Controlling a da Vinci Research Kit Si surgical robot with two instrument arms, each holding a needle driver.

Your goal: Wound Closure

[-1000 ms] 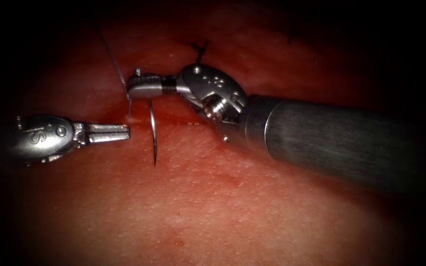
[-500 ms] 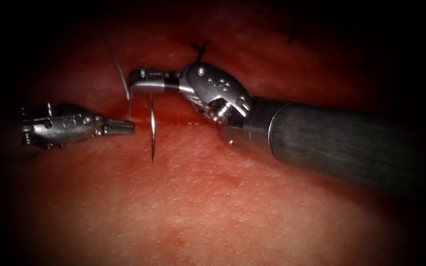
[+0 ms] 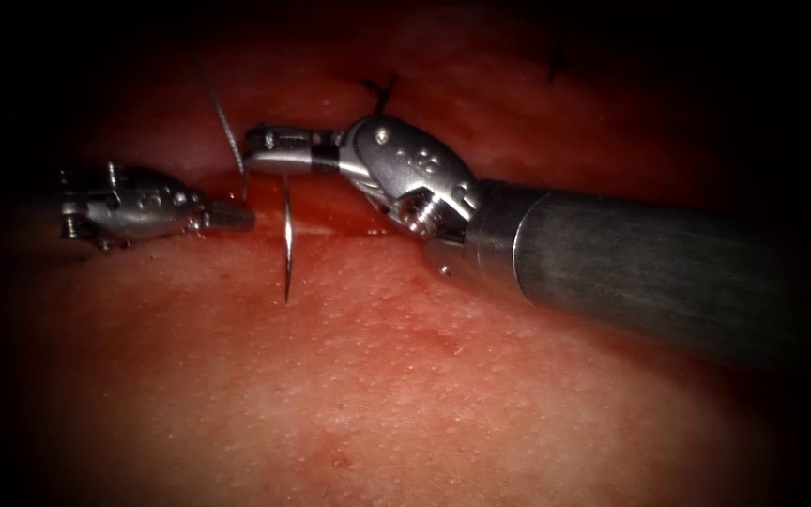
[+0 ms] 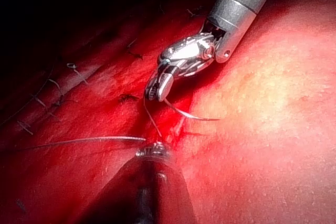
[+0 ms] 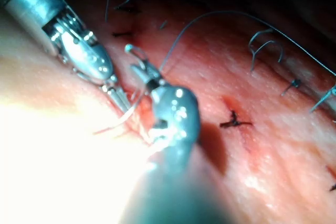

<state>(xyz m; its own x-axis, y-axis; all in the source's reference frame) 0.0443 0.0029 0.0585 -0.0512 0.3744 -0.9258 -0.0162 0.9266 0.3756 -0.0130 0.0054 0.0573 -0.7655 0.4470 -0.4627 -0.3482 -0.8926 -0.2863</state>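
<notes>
Right claw (image 3: 260, 150) clamped on needle (image 3: 286, 239) near its thread end, free of tissue (image 3: 424, 376), point hanging toward near lip of cut (image 3: 330, 218); left claw (image 3: 232, 218) narrow, empty, just left; best kept perpendicular, thread (image 3: 222, 117) slack.

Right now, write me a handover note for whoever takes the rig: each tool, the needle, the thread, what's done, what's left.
Right tool: jaws shut on the needle, gripped near its thread end; the curve hangs down with the point by the tissue, just below the cut. I cannot tell whether the point has entered.
Left tool: jaws shut, holding nothing, tip at the cut, left of the needle.
Thread: runs up and away from the needle end.
Done: knotted stitches lie in the skin on the far side of the cut.
Left: the cut beside the tools is open.
</notes>
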